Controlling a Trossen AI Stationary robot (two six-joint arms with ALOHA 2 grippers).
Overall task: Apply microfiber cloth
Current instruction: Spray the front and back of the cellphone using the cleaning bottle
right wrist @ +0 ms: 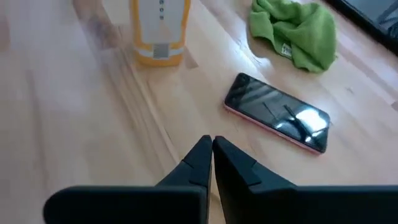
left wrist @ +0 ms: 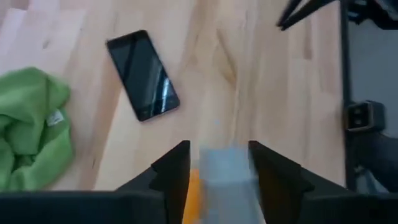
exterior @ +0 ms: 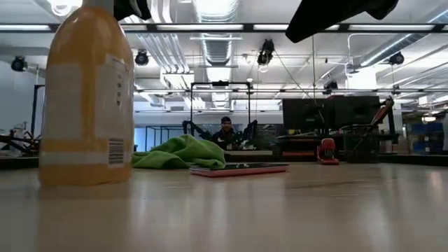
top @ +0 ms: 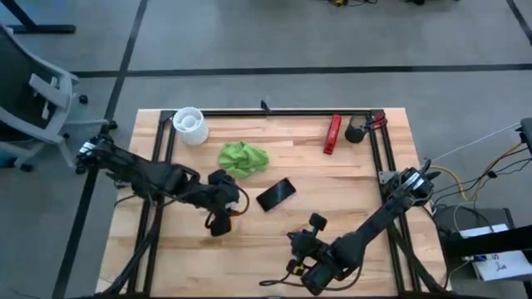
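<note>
Lying bunched on the worktop (top: 349, 174), the microfiber cloth (top: 243, 158) sits just behind the black phone (top: 276, 194), its crumpled heap slightly longer across the worktop than deep, with no clear pointing end. Left pincer (top: 219, 223) is the nearer one, near the cloth on its front-left side, but its jaws are clamped on the orange-and-white spray bottle (right wrist: 160, 31). Right pincer (top: 306, 242) hangs well apart at the front, fingers pressed together and empty.

Green cloth (top: 243, 158) crumpled nr black phone (top: 276, 194).
</note>
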